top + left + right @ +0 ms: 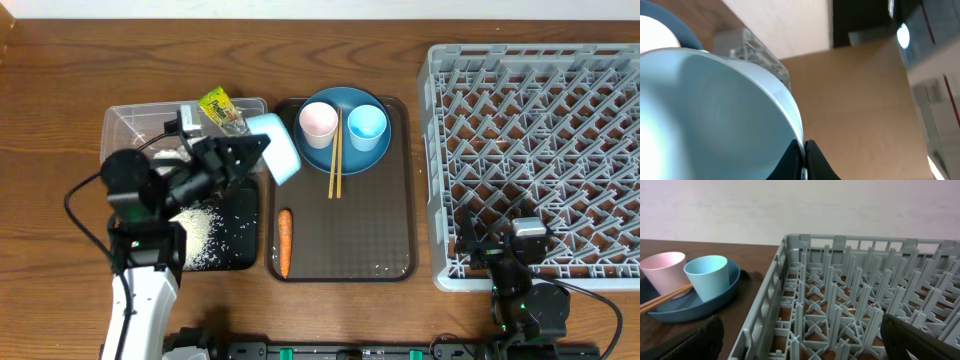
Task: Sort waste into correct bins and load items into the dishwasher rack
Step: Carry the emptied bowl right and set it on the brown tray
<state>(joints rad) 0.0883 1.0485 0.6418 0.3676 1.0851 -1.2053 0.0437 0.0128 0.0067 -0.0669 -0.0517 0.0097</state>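
1. Bowl (pixel 715 115) swamps the left wrist view, blurred, cut off left and below;
2. Left arm (pixel 150 195) covers much of the tub (pixel 122 125) and black tray (pixel 245 218);
3. Rack (pixel 432 150) runs off the right edge.

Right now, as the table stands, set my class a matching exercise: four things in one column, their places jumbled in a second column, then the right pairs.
Things
1. carrot
2. chopsticks
3. snack wrapper
4. light blue bowl

Places
A. in the clear tub
B. tilted, gripped in the jaws of the left gripper
C. lying on the brown tray
D. resting on the blue plate, between the pink cup and the light blue cup

Pairs: 1-C, 2-D, 3-A, 4-B
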